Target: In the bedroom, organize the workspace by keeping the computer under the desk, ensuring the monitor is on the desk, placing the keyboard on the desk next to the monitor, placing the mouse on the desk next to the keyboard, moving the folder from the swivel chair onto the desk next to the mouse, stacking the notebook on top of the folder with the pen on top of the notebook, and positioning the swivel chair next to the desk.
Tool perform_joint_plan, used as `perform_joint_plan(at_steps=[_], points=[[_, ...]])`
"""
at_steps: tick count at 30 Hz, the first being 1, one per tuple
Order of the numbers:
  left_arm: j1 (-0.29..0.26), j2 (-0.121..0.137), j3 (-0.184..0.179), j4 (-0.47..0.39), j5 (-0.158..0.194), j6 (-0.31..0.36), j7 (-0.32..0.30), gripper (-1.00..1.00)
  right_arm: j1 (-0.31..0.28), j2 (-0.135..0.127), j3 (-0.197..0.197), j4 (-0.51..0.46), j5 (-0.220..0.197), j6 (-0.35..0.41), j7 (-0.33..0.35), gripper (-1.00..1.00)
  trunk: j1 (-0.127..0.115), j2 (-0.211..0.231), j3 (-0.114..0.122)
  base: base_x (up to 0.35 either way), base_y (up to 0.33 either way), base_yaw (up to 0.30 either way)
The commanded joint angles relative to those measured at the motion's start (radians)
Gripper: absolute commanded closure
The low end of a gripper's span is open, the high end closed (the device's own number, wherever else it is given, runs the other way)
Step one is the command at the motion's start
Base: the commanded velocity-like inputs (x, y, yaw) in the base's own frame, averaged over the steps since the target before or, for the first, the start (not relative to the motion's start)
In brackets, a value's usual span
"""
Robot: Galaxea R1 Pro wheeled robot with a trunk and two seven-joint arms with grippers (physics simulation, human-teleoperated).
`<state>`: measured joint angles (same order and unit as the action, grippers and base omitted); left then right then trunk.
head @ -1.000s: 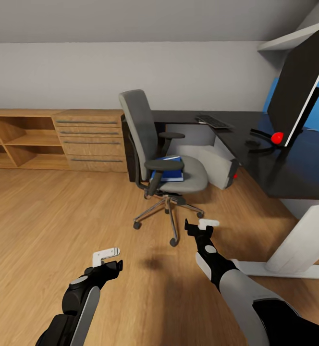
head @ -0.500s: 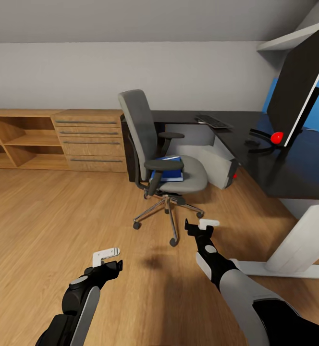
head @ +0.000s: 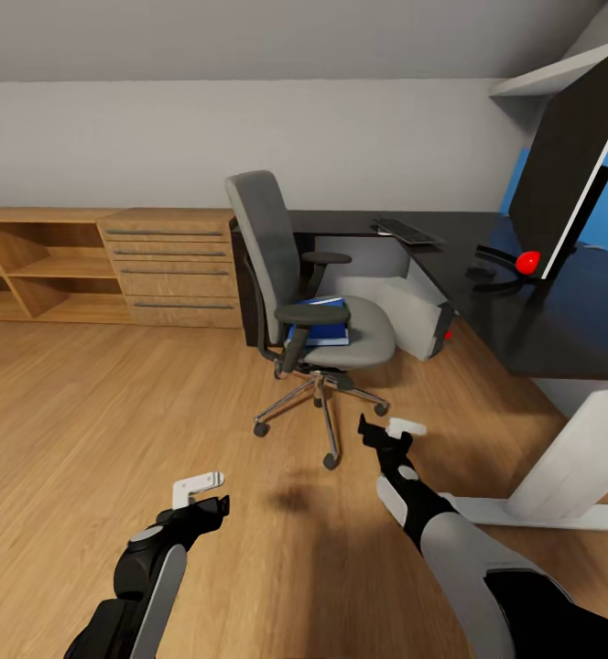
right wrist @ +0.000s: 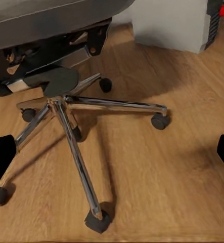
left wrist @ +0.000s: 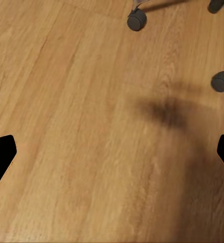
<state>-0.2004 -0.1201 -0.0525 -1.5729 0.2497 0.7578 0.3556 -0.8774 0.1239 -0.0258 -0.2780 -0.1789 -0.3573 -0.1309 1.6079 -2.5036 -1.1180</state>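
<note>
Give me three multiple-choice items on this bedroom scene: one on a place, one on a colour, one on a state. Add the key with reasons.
1. Where does the flat bright-blue folder lie?
A. on the grey padded swivel chair's seat
B. on the glossy black desk
C. on the wooden floor

2. What colour is the panel behind the large black monitor?
A. green
B. blue
C. yellow

3. How do the left gripper and right gripper stand?
A. both shut on the folder
B. left shut on a pen
C. both open and empty

Key:
1 A, the folder rests on the seat between the armrests.
2 B, blue shows beside the screen.
3 C, each wrist view shows fingertips spread wide with only floor or chair base between.
</note>
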Motion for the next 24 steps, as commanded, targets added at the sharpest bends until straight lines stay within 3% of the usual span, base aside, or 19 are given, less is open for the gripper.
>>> perform_joint_plan(at_steps=[1, 3, 5, 7, 8, 11, 12, 13, 14, 16, 19, 24], points=[[-0.001, 0.0, 0.006, -0.001, 0.011, 0.003, 0.009, -1.0, -0.001, 0.0, -0.005, -0.002, -0.027, 0.008, 0.01, -1.0, 0.0, 0.0, -0.001, 0.0, 0.0, 0.0], [-0.001, 0.0, 0.03, -0.002, 0.011, 0.003, 0.007, -1.0, -0.003, -0.001, -0.014, -0.043, -0.109, 0.085, 0.044, -1.0, 0.0, 0.0, -0.001, 0.0, 0.0, 0.0], [-0.001, 0.001, 0.037, -0.003, 0.011, 0.002, 0.007, -1.0, -0.004, -0.004, -0.017, -0.081, -0.153, 0.139, 0.058, -1.0, 0.0, 0.0, -0.001, 0.0, 0.0, 0.0], [-0.001, 0.005, 0.045, -0.004, 0.011, 0.002, 0.007, -1.0, -0.004, -0.016, -0.023, -0.146, -0.231, 0.222, 0.072, -1.0, 0.0, 0.0, -0.001, 0.0, 0.0, 0.0], [-0.001, 0.01, 0.047, -0.005, 0.011, 0.002, 0.008, -1.0, -0.004, -0.031, -0.03, -0.185, -0.293, 0.268, 0.078, -1.0, 0.0, 0.0, -0.001, 0.005, 0.0, 0.0], [-0.001, 0.019, 0.05, -0.005, 0.011, 0.002, 0.009, -1.0, -0.005, -0.057, -0.041, -0.234, -0.396, 0.318, 0.084, -1.0, 0.0, 0.0, -0.001, 0.032, 0.0, 0.0], [-0.001, 0.025, 0.051, -0.005, 0.011, 0.003, 0.009, -1.0, -0.005, -0.076, -0.045, -0.258, -0.467, 0.34, 0.092, -1.0, 0.0, 0.0, -0.001, 0.079, 0.0, 0.0], [-0.001, 0.026, 0.051, -0.005, 0.011, 0.003, 0.009, -1.0, -0.004, -0.086, -0.046, -0.267, -0.502, 0.348, 0.097, -1.0, 0.0, 0.0, -0.001, 0.092, 0.0, 0.0], [-0.001, 0.029, 0.052, -0.005, 0.011, 0.003, 0.009, -1.0, -0.004, -0.104, -0.048, -0.278, -0.565, 0.36, 0.114, -1.0, 0.0, 0.0, -0.001, 0.113, 0.0, 0.0], [-0.001, 0.032, 0.052, -0.004, 0.011, 0.003, 0.009, -1.0, -0.003, -0.119, -0.048, -0.287, -0.628, 0.366, 0.146, -1.0, 0.0, 0.0, -0.001, 0.127, 0.0, 0.0], [-0.001, 0.034, 0.051, -0.002, 0.011, 0.003, 0.008, -1.0, 0.0, -0.131, -0.047, -0.295, -0.672, 0.37, 0.205, -1.0, 0.0, 0.0, -0.001, 0.177, 0.0, 0.0], [-0.001, 0.033, 0.051, 0.0, 0.013, 0.002, 0.008, -1.0, 0.006, -0.135, -0.048, -0.297, -0.679, 0.332, 0.304, -1.0, 0.0, 0.0, -0.001, 0.211, 0.0, 0.0]])
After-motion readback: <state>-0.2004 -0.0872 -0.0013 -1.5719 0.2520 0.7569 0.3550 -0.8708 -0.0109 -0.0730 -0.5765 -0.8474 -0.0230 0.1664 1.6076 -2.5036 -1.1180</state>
